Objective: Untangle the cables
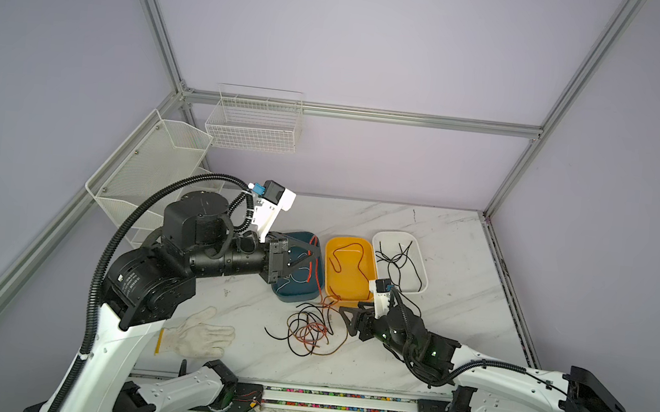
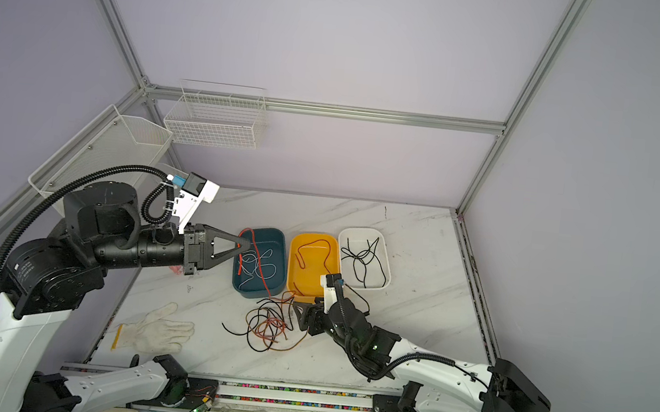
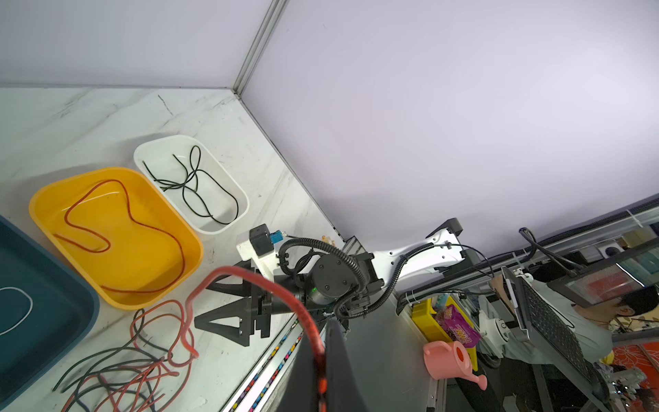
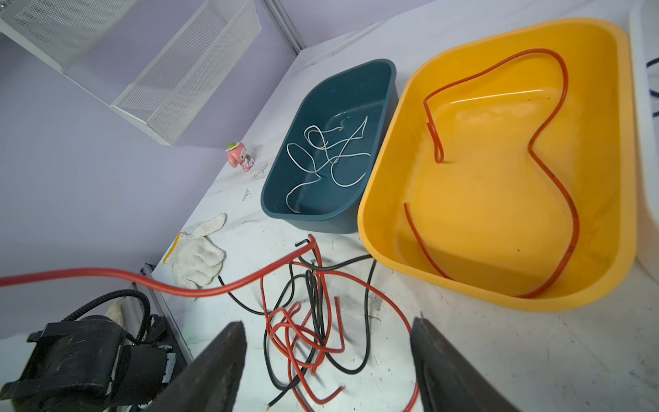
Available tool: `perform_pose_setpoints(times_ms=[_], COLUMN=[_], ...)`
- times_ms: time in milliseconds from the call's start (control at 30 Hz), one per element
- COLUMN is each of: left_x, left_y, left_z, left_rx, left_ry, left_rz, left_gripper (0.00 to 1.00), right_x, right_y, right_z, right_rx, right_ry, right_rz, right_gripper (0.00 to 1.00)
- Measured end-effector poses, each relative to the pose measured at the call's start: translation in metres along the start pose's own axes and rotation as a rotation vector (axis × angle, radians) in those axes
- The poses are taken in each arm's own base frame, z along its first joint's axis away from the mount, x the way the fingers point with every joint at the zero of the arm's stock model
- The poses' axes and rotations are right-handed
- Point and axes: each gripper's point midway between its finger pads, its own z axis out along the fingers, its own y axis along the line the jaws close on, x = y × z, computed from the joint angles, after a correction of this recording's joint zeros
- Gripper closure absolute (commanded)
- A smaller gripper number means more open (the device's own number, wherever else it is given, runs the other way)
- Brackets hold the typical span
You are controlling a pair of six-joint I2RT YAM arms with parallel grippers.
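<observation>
Cables (image 1: 308, 332): black and orange-red strands in a loose tangle (image 2: 270, 328) on the marble tabletop (image 1: 467, 313). It lies toward the near edge at about mid-width, just in front of two tubs.

Left arm: raised above the table. Left gripper (image 2: 248, 244) pinched tight on one red cable (image 3: 242, 271), poised over the teal tub (image 2: 275, 237). The strand drops from the jaws past that tub's near rim into the tangle, lifted off the surface most of the way.

Right arm: low. Right gripper (image 1: 345, 320) has its jaws spread wide, just beside the tangle's right side and in front of the yellow tub. In the right wrist view the two fingers (image 4: 221, 360) flank the heap. Cannot tell whether they touch any strand.

Three tubs in a row, mid-table, sides close together.
- Teal tub, at left: holds a curling white cable (image 4: 333, 160).
- Yellow tub (image 1: 347, 288), in the middle: holds a single red-brown strand (image 4: 530, 148).
- White tub (image 1: 422, 262), nearest the right edge: holds several black cables (image 1: 396, 263) crossing one another.

White work glove (image 1: 202, 333): lies flat toward the near-left corner, well apart from the tangle.

Small pink toy figure (image 4: 239, 157): stands near the left edge, beyond the teal tub.
</observation>
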Motion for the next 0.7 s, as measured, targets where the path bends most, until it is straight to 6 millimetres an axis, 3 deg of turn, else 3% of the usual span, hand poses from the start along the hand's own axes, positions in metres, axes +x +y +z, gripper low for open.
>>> perform_pose_setpoints(times_ms=[267, 700], left_x=[-0.018, -0.060], left_y=[-0.015, -0.054], left_z=[-0.001, -0.017], left_rx=[0.045, 0.151], left_ry=[-0.038, -0.179], left_rz=[0.032, 0.122], left_gripper=[1.00, 1.00], right_x=[0.019, 0.026], right_y=[0.004, 0.013], right_z=[0.012, 0.018], right_rx=[-0.054, -0.135], right_ry=[0.061, 0.056], right_rz=[-0.009, -0.017], right_gripper=[0.24, 0.25])
